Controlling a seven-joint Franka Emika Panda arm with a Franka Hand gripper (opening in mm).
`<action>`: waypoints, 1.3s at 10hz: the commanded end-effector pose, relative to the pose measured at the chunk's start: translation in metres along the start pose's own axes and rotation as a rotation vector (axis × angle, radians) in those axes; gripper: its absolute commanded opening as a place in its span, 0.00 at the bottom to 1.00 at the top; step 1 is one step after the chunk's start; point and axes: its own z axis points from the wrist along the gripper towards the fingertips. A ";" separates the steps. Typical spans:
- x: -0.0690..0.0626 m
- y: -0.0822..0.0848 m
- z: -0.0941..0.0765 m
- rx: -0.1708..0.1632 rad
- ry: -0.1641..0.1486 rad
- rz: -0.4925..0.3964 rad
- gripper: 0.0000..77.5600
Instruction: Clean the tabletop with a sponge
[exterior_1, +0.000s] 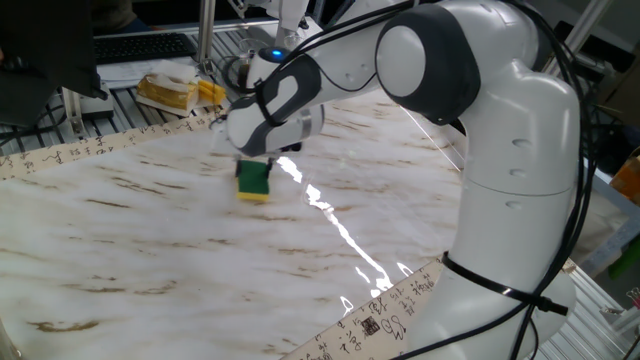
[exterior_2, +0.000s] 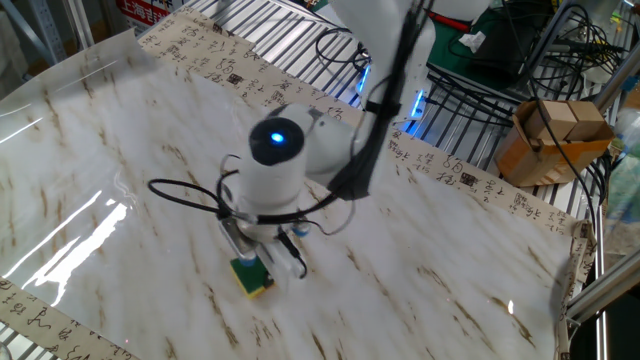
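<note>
We are mid-wipe: our fingers (exterior_2: 250, 268) grip the sponge (exterior_1: 254, 181), pressed flat on the worktop (exterior_1: 150, 240) in its middle, nearer the bordered edge by the bench. Next we judge the stroke should sweep on toward unwiped marble, keeping the sponge flat and pressed down.

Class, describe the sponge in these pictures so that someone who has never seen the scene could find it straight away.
Start at the big white marble-patterned tabletop with brown streaks. Follow the white robot arm down to its gripper; the sponge is the small block pinched there, pressed onto the sheet. Its dark green top over yellow foam sets it apart from the pale yellow wrapped lump on the metal bench behind.
</note>
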 end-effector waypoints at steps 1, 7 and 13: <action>-0.007 -0.017 -0.002 0.013 0.000 -0.066 0.01; -0.005 -0.011 0.005 -0.021 -0.001 -0.012 0.01; 0.000 0.007 0.007 -0.026 -0.011 0.037 0.01</action>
